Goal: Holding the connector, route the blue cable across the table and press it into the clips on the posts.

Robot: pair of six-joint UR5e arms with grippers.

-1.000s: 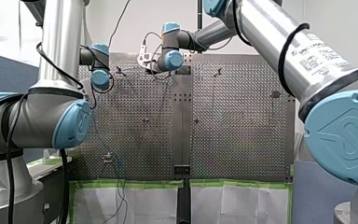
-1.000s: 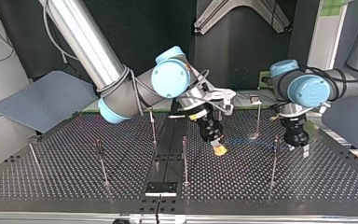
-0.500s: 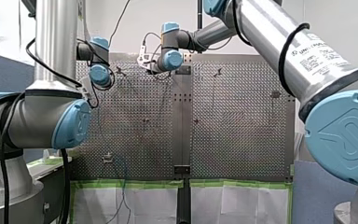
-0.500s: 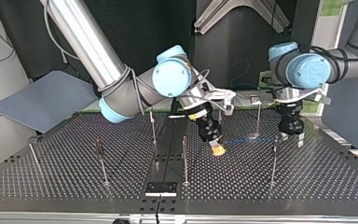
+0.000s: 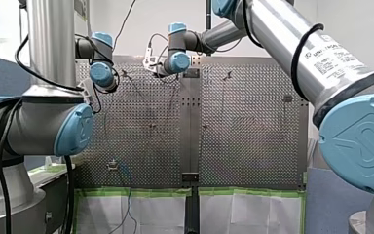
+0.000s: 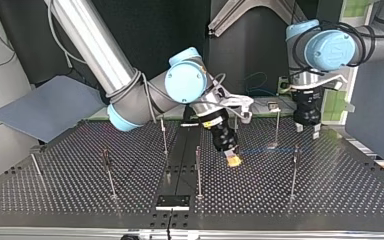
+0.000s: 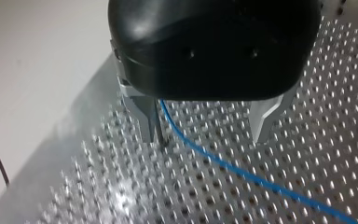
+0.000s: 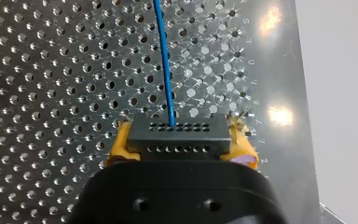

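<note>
My right gripper [image 8: 177, 138] clamps the black rectangular connector [image 8: 177, 142], its long side lying crosswise between yellow-padded fingers. The thin blue cable [image 8: 166, 70] leaves it straight ahead over the perforated metal worktop [image 7: 307, 154] and passes between my left gripper's [image 7: 206, 135] wide-spread fingers.

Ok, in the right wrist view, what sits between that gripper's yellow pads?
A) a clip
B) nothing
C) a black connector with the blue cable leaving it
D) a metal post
C: the black connector sits clamped between the yellow pads of my right gripper, and the blue cable runs out of its face.
</note>
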